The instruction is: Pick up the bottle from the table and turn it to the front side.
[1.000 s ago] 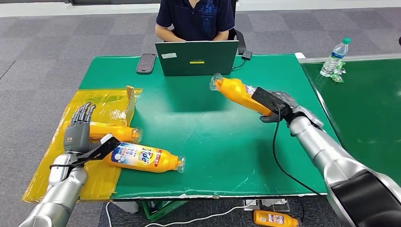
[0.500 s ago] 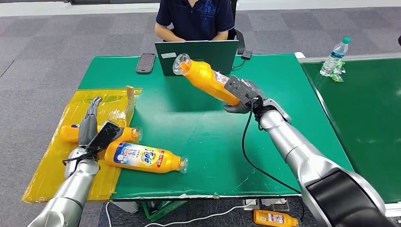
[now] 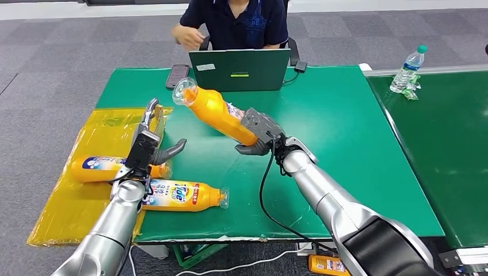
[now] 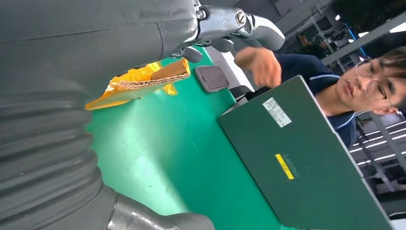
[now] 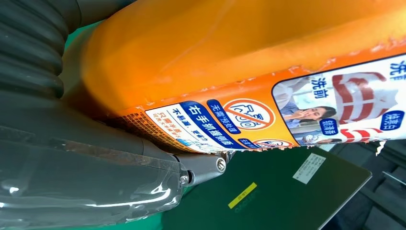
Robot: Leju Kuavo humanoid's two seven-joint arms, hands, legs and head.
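My right hand [image 3: 260, 133] grips an orange bottle [image 3: 213, 110] by its base and holds it tilted above the green table [image 3: 322, 144], cap end up and toward the left. Up close, the same orange bottle [image 5: 239, 62] shows its printed back label against my right hand [image 5: 86, 158]. My left hand [image 3: 151, 144] is raised with fingers spread and holds nothing, just left of the lifted bottle. Below that hand lie two more orange bottles, one [image 3: 181, 194] on the table with its label up, one [image 3: 100, 168] on the yellow sheet [image 3: 86, 201]. My left hand [image 4: 72, 96] looms grey in its wrist view.
A person [image 3: 236, 23] sits at the far edge behind a dark green laptop [image 3: 239, 70], one hand raised. A phone [image 3: 175, 75] lies left of the laptop. A water bottle [image 3: 407, 69] stands on the neighbouring table at right. Another orange bottle [image 3: 331, 265] lies on the floor.
My right hand has carried the bottle leftward across the table, toward the middle. My left hand has risen and moved right toward it, fingers spreading. The person has raised one hand.
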